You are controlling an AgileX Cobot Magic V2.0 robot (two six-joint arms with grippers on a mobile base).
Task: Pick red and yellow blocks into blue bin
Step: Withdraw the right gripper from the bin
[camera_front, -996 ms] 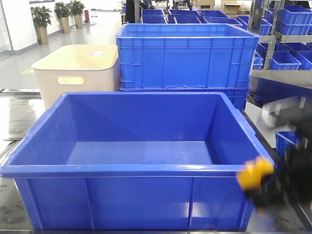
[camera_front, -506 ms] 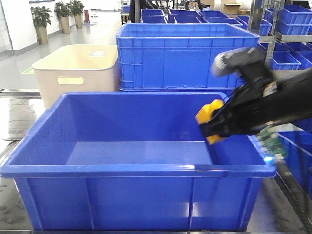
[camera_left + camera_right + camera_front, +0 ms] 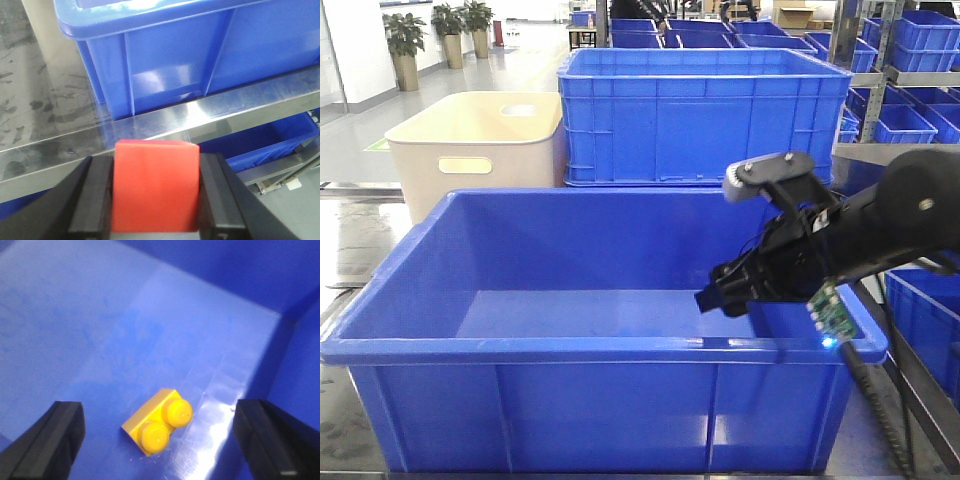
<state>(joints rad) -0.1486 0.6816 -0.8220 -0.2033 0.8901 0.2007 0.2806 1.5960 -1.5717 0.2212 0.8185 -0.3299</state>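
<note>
Cube (image 3: 154,185) is being clamped by left pincer (image 3: 155,192) outside bin (image 3: 165,65), rim (image 3: 150,17) to be cleared; right pincer (image 3: 159,437) is being held open, empty

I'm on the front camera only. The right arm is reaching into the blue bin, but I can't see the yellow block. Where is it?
Observer: The yellow brick lies on the floor of the bin, studs up, below the open right gripper. Neither finger touches it.
Operator: And the red one?
Observer: The red cube is clamped in the left gripper.
Operator: Is it over the bin?
Observer: No. The left wrist view shows it outside, facing the bin's outer wall, with the edge of the steel table in between.
</note>
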